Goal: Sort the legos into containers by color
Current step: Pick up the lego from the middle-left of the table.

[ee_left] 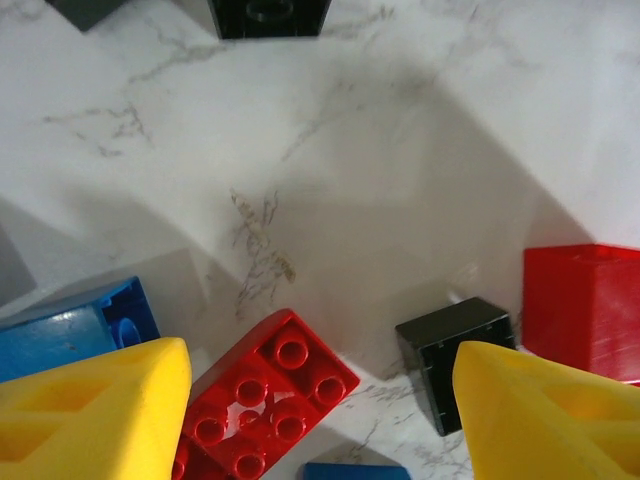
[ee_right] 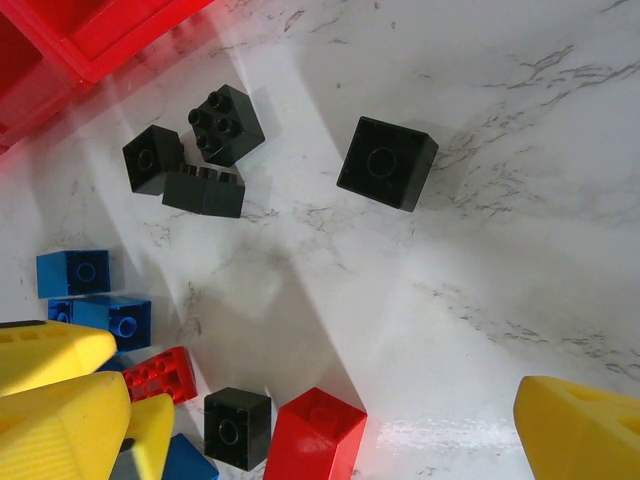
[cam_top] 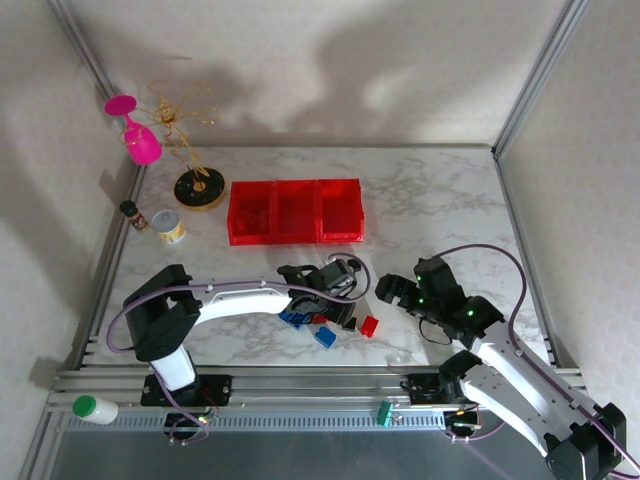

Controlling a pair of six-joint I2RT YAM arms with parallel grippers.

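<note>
The three joined red containers (cam_top: 295, 212) stand at the table's middle back; a corner of them (ee_right: 90, 40) shows in the right wrist view. The legos lie scattered in front. My left gripper (ee_left: 320, 420) is open low over the pile, its yellow fingers (ee_left: 90, 410) on either side of a red oblong brick (ee_left: 265, 395). The right finger overlaps a black brick (ee_left: 455, 355). A blue brick (ee_left: 70, 330) and a red brick (ee_left: 585, 310) lie just outside. My right gripper (ee_right: 320, 430) hangs wide open over bare table, to the right of a red brick (ee_right: 315, 435). Several black bricks (ee_right: 226, 123) lie farther off.
At the back left are a pink goblet (cam_top: 140, 140), a gold wire stand (cam_top: 198, 185), a small tin can (cam_top: 170, 227) and a small bottle (cam_top: 133, 214). A white bottle (cam_top: 95, 408) lies on the front rail. White walls enclose the table.
</note>
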